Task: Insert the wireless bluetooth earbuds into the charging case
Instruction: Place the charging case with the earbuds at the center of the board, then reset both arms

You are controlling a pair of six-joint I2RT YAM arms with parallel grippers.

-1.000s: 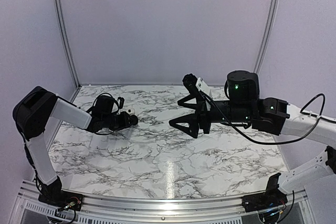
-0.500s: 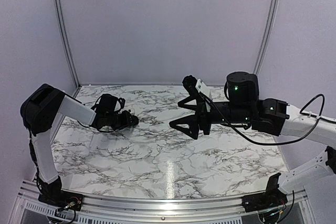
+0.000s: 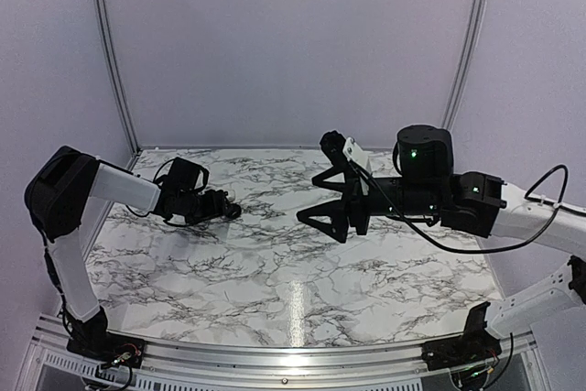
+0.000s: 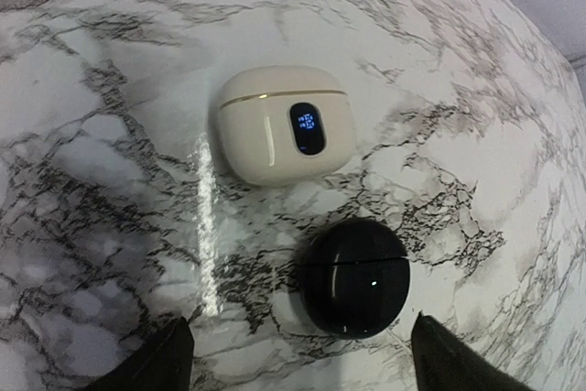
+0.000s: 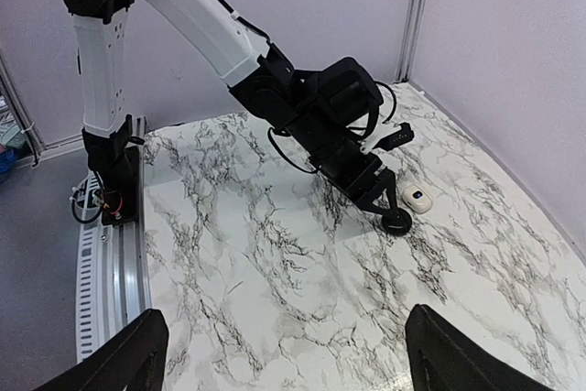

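Note:
The charging case (image 4: pixel 286 123) lies on the marble with its lid shut and a small blue display lit; it is also a pale speck in the right wrist view (image 5: pixel 417 198). The earbuds are not visible in any view. My left gripper (image 4: pixel 302 368) is open low over the table, its fingertips (image 4: pixel 169 359) just short of a black round puck-like case (image 4: pixel 356 277) that lies nearer than the white case. From above, the left gripper (image 3: pixel 220 205) is at the table's far left. My right gripper (image 3: pixel 306 197) hangs open in mid-air over the table's middle, holding nothing.
The black puck (image 5: pixel 396 221) lies right beside the charging case, about a finger's width apart. The marble table (image 3: pixel 275 272) is walled on three sides by pale panels. The left arm (image 5: pixel 302 107) stretches across the far-left corner.
My left gripper's jaws have gone from shut to wide open, and its wrist has shifted slightly. The right arm has barely moved.

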